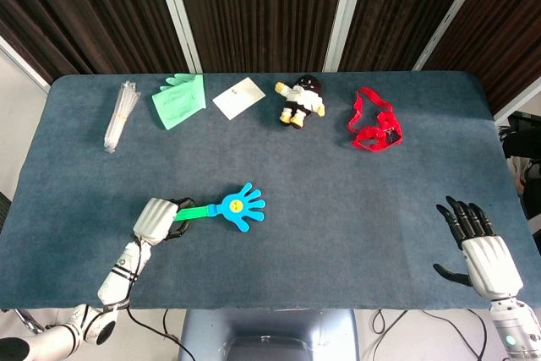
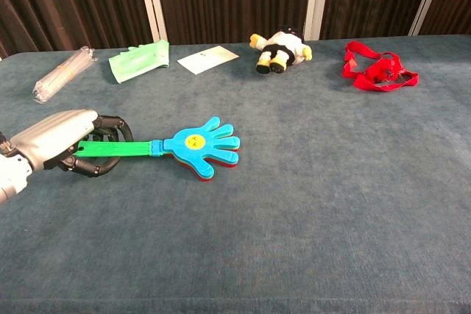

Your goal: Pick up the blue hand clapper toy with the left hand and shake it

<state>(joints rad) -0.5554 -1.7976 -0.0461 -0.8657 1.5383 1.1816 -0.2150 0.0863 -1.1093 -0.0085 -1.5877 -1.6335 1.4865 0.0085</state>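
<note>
The blue hand clapper toy [image 1: 238,205] [image 2: 202,143] has a blue palm with a yellow face, red and green layers beneath, and a green handle [image 2: 118,149]. My left hand [image 1: 155,218] [image 2: 60,142] grips that handle at the table's front left, fingers curled around it. The clapper's palm end tilts up slightly off the cloth, pointing right. My right hand [image 1: 479,248] hovers at the front right corner with fingers spread and nothing in it, far from the toy.
Along the far edge lie a clear plastic packet [image 1: 119,113], a green glove [image 1: 179,99], a white card [image 1: 238,96], a small plush doll [image 1: 301,100] and a red strap [image 1: 373,123]. The blue cloth table [image 1: 338,200] ends just in front of both hands.
</note>
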